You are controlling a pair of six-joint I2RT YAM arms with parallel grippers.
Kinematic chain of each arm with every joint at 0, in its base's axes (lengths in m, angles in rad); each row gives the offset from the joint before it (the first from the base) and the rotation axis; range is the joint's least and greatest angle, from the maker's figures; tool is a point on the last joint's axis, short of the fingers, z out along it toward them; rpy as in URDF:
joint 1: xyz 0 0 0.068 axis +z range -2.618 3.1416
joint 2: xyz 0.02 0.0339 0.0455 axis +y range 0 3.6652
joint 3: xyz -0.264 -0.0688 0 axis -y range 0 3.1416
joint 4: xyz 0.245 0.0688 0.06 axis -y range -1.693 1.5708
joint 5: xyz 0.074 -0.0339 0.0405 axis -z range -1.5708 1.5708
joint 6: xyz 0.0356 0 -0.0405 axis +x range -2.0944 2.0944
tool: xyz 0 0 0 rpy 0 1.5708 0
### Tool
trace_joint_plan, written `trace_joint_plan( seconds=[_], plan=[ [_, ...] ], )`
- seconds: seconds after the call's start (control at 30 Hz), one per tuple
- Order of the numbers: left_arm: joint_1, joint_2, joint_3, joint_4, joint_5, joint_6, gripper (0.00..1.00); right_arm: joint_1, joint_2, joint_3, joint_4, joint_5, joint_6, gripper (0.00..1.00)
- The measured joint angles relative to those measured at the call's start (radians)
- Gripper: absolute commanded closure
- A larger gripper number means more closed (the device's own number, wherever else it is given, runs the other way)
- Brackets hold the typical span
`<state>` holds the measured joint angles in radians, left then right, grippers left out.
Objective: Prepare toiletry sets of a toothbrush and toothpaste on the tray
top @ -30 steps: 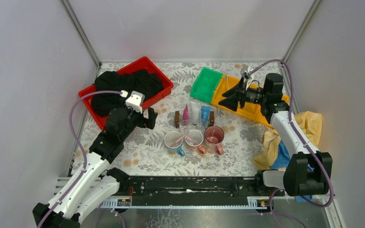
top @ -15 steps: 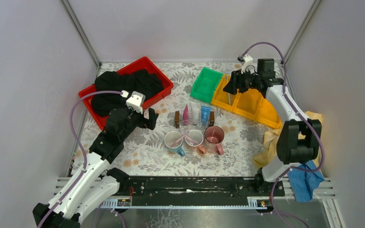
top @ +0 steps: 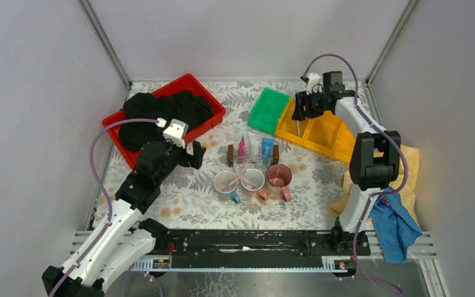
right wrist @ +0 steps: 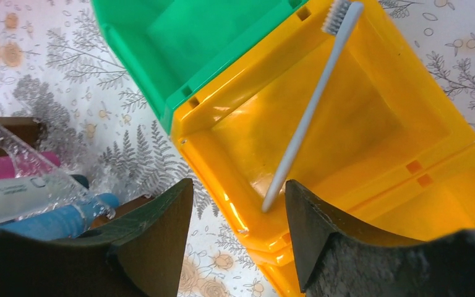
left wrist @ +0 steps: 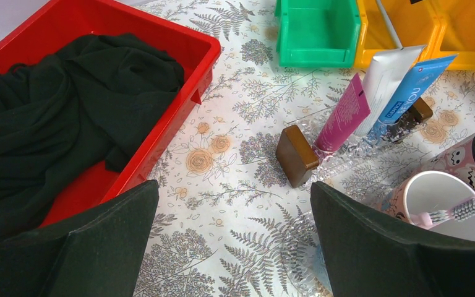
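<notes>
The toothbrush (right wrist: 309,117), judged light, stiff and slim, is best pinched mid-handle; the right gripper (right wrist: 238,189) is held spread, empty.

Two white-and-black arms are shown from above. The left arm (top: 124,199) is stretched high, forward and inward, and the left gripper (top: 193,154) is pointed ahead with its jaws spread wide. The right arm (top: 371,162) is raised at the elbow and reached to the far side. The right gripper (top: 299,110) is angled downward and leftward, its fingers (right wrist: 161,229) held partly apart.
</notes>
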<state>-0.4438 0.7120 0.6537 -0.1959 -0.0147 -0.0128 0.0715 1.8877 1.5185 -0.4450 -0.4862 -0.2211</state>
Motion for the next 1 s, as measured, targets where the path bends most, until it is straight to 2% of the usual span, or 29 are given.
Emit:
trace_joint_plan(
  seconds=[0.23,0.57,0.77,0.9,1.0],
  plan=[
    [0.000,-0.003,0.000,0.000,0.000,0.000,0.00,0.034,0.092,0.110,-0.022,0.100,-0.002,0.51],
    [0.000,-0.006,0.000,0.000,0.000,0.000,0.00,0.058,0.243,0.271,-0.048,0.235,0.000,0.54],
    [0.000,-0.010,0.000,0.000,0.000,0.000,0.00,0.061,0.306,0.325,-0.059,0.262,0.004,0.60],
    [0.000,-0.010,0.000,0.000,0.000,0.000,0.00,0.061,0.339,0.348,-0.074,0.266,0.008,0.67],
    [0.000,-0.011,0.000,0.000,0.000,0.000,0.00,0.061,0.352,0.353,-0.079,0.266,0.012,0.76]
  ],
)
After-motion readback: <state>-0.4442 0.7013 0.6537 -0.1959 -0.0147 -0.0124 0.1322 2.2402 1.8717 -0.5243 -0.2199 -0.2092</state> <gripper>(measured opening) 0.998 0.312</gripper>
